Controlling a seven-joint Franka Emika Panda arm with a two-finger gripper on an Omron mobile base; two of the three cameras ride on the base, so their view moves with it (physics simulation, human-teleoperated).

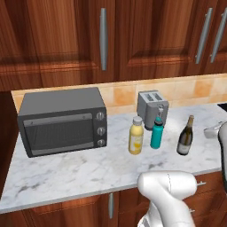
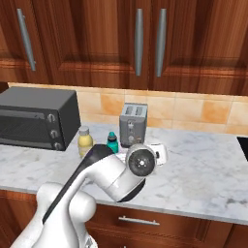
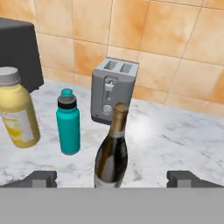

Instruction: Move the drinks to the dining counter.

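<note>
Three drinks stand in a row on the marble worktop (image 1: 80, 173): a yellow bottle (image 1: 136, 136) with a white cap, a teal bottle (image 1: 156, 132) with a dark cap, and a dark wine bottle (image 1: 185, 137) with a pale label. In the hand view the wine bottle (image 3: 111, 153) is nearest and stands upright. It sits centred ahead of my open gripper (image 3: 113, 179), whose fingertips (image 3: 41, 178) are wide apart and touch nothing. The teal bottle (image 3: 68, 124) and yellow bottle (image 3: 17, 113) are to its left. The dining counter is out of view.
A grey toaster (image 1: 153, 106) stands against the tan tile wall just behind the bottles. A dark toaster oven (image 1: 62, 120) sits at the left. Wooden wall cupboards (image 1: 66, 35) hang above. Bare marble (image 2: 203, 164) lies to the right of the bottles.
</note>
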